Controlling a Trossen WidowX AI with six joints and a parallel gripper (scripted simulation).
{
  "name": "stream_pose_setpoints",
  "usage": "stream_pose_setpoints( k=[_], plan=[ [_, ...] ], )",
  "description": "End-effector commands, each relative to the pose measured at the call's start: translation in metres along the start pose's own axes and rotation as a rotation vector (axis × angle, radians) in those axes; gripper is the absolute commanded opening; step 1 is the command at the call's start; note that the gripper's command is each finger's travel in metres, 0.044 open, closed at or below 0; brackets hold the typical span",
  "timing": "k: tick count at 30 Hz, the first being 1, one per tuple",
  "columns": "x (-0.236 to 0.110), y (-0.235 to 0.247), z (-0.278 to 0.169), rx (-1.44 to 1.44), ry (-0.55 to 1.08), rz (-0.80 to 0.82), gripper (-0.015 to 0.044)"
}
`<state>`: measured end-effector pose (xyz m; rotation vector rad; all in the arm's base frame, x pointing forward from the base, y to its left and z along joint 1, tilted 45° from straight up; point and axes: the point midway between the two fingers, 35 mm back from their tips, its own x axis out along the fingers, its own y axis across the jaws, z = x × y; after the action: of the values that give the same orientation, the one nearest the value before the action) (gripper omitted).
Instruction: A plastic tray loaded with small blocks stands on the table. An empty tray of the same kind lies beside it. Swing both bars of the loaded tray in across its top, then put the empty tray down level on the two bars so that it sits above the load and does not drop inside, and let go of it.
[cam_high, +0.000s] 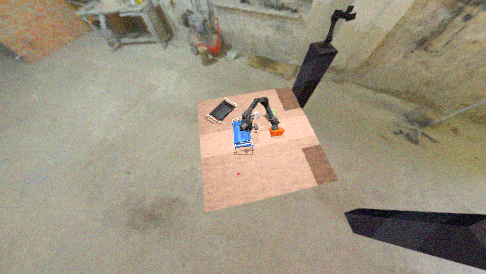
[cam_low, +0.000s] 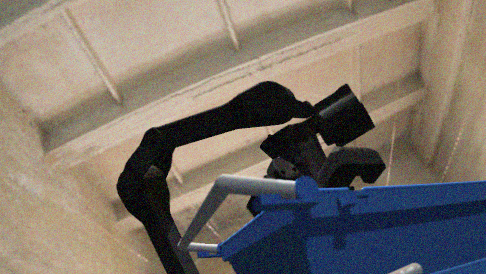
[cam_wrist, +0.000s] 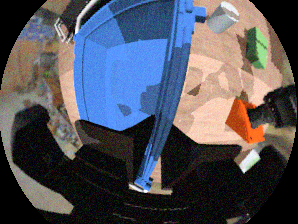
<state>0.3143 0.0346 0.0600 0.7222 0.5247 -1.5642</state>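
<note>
Wooden desk carried the rig. Blue plastic tray hung tilted above the desk, near the arm's orange base; its far end was cut off in the exterior view. Black tray lay well apart, contents too small to read. Grey wire bar swung outward. Pincer pinched the blue tray's rim; fingertips lost in shadow.
</note>
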Motion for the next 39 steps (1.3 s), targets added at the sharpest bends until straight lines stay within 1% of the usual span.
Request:
stream_pose_setpoints(
  k=[1, 37, 39],
  plan=[
    [0.0041, -0.0035, -0.0021, -0.008, 0.004, -0.023, 0.0],
    [0.0041, -0.0035, -0.0021, -0.008, 0.004, -0.023, 0.0],
    [0.0011, -0.0007, -0.0004, -0.001, 0.0, -0.002, 0.0]
  ],
)
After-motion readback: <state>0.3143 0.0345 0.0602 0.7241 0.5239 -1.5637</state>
